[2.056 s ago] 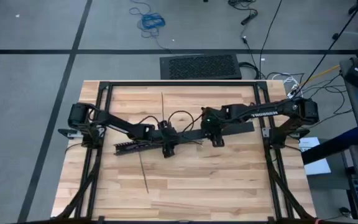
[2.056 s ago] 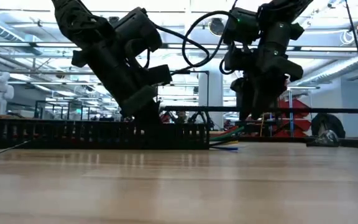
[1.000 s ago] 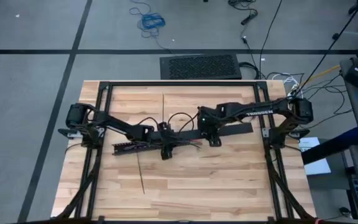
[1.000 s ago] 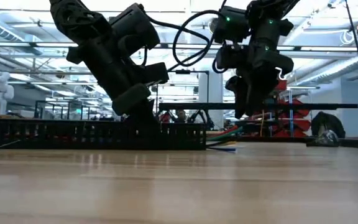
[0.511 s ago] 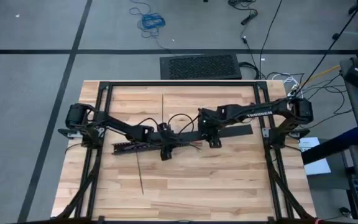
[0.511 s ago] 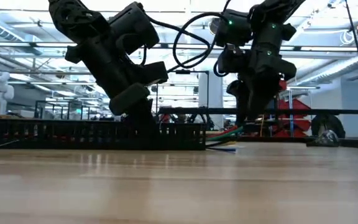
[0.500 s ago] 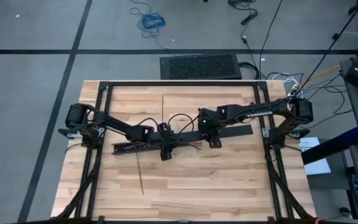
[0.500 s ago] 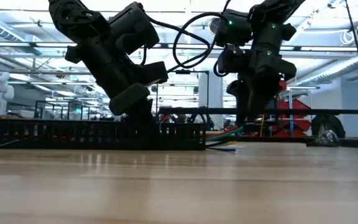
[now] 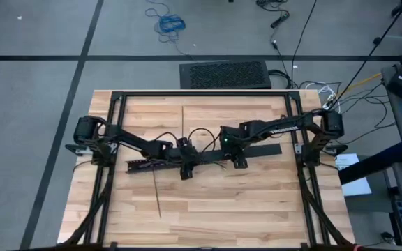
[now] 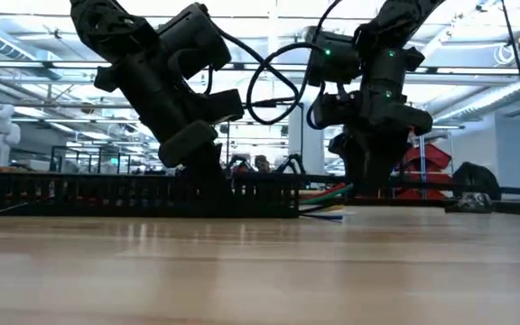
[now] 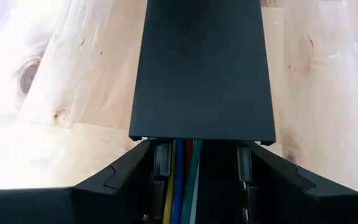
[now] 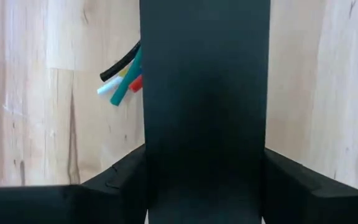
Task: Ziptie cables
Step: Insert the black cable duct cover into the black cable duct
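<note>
High view: cables lie along the slotted bar

Cables run 9-to-3 inside slotted bar, ends poking toward 3. Left gripper clenched on bar; right gripper clenched on flat black cover.

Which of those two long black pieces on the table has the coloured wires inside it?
The slotted bar, comb-toothed, under the left gripper; the cables run inside it. The flat cover strip is plain.
</note>
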